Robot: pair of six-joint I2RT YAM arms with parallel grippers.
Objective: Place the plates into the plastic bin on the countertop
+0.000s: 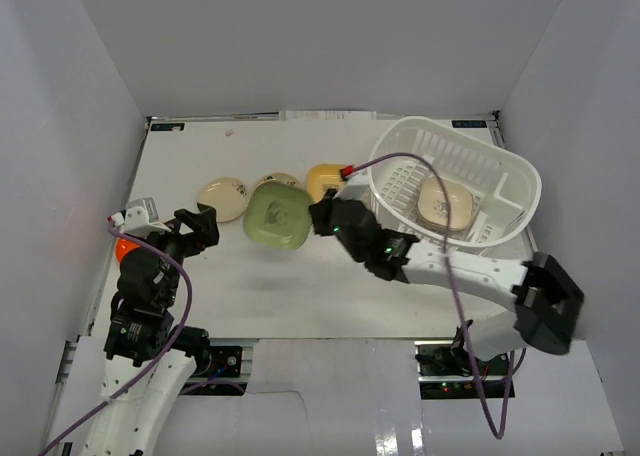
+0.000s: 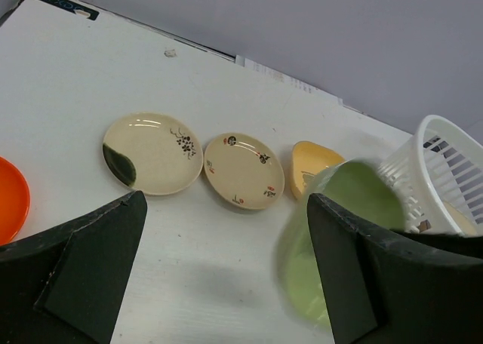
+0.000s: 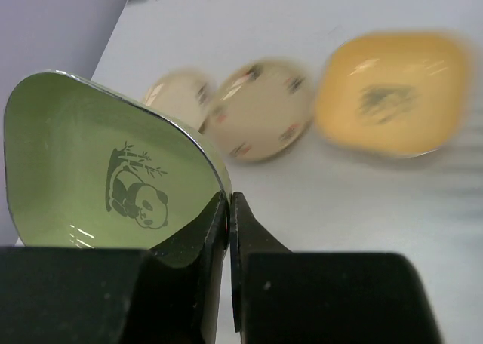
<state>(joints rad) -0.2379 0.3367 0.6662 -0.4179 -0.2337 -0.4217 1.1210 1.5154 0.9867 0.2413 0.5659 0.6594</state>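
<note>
My right gripper (image 1: 318, 217) is shut on the rim of a green rounded-square plate (image 1: 276, 217) with a panda print (image 3: 113, 170), held above the countertop (image 1: 300, 286). The green plate also shows blurred in the left wrist view (image 2: 339, 223). On the countertop lie a cream plate with a dark green patch (image 2: 151, 152), a cream plate with red marks (image 2: 243, 170), a yellow plate (image 2: 311, 163) and an orange plate (image 2: 9, 201). The white plastic bin (image 1: 508, 171) at the far right holds a tan plate (image 1: 445, 204). My left gripper (image 2: 226, 284) is open and empty at the near left.
White walls enclose the countertop on three sides. The right arm stretches across the near right part of the table toward its middle. A purple cable (image 1: 400, 161) arcs over the bin's near rim.
</note>
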